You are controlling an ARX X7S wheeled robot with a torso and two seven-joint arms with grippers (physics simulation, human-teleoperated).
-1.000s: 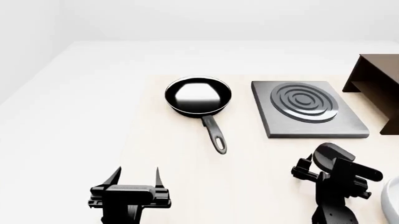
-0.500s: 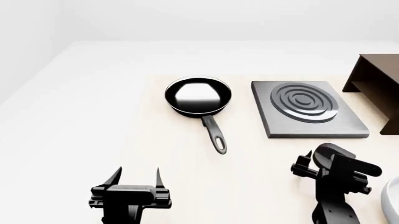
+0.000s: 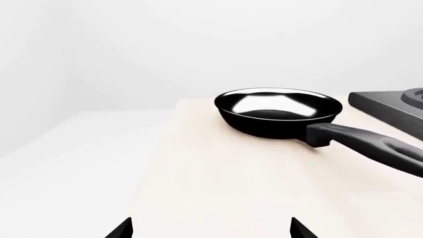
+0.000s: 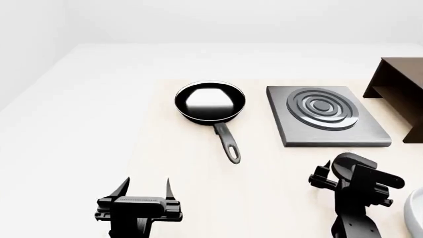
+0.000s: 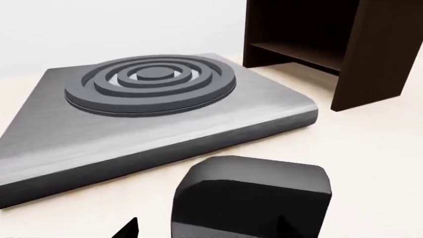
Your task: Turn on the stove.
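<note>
The stove (image 4: pixel 327 116) is a flat dark grey slab with raised coil rings, at the right of the table; it fills the right wrist view (image 5: pixel 152 99), and its corner shows in the left wrist view (image 3: pixel 390 106). A black ridged knob (image 4: pixel 348 164) sits just in front of its near edge. My right gripper (image 4: pixel 357 177) is open at the knob. In the right wrist view the knob (image 5: pixel 251 196) is large and close between the jaws of that gripper (image 5: pixel 205 229); one fingertip (image 5: pixel 127 229) shows, the other is hidden. My left gripper (image 4: pixel 146 182) is open and empty at the front left (image 3: pixel 211 228).
A black frying pan (image 4: pixel 210 101) with its handle pointing toward me lies left of the stove (image 3: pixel 278 111). A tall dark brown box (image 4: pixel 399 94) stands right of the stove (image 5: pixel 330 44). A pale rounded edge (image 4: pixel 416 213) shows at the far right.
My right gripper has shifted very slightly at the knob. The left arm, pan and stove have not moved.
</note>
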